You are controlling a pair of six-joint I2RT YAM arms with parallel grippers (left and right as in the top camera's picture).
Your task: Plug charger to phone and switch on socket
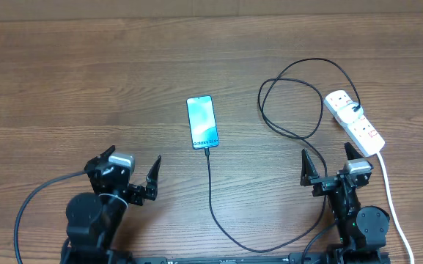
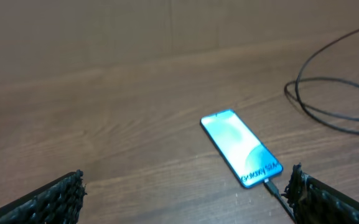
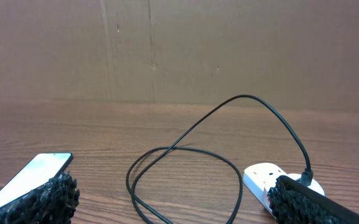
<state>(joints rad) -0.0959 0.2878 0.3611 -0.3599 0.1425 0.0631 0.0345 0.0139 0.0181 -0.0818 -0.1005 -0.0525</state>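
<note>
Both of my claws are wide open and holding nothing. My left claw (image 1: 134, 154) hovers over the near left part of the wooden tabletop (image 1: 86, 73), its two fingers spread far apart. My right claw (image 1: 325, 150) hovers over the near right, spread just as wide.

The phone (image 1: 201, 121) lies flat in the middle of the tabletop, screen up and glowing blue, roughly between my two arms and a little farther out. Through my left wrist camera the phone (image 2: 241, 149) sits ahead and right of centre, closer to my right-hand finger (image 2: 316, 196).

The charger (image 1: 211, 191) is a thin black cable. Its small connector (image 2: 269, 185) sits right against the near end of the phone and looks plugged in. From there the cable runs toward me, curves right along the near edge, then loops wide beside the socket.

The socket (image 1: 354, 122) is a white power strip lying at an angle on the far right, just beyond my right claw. A white plug (image 1: 354, 110) sits in it. Its thick white cord (image 1: 391, 198) trails back past my right arm. I cannot tell how the switches are set.
</note>
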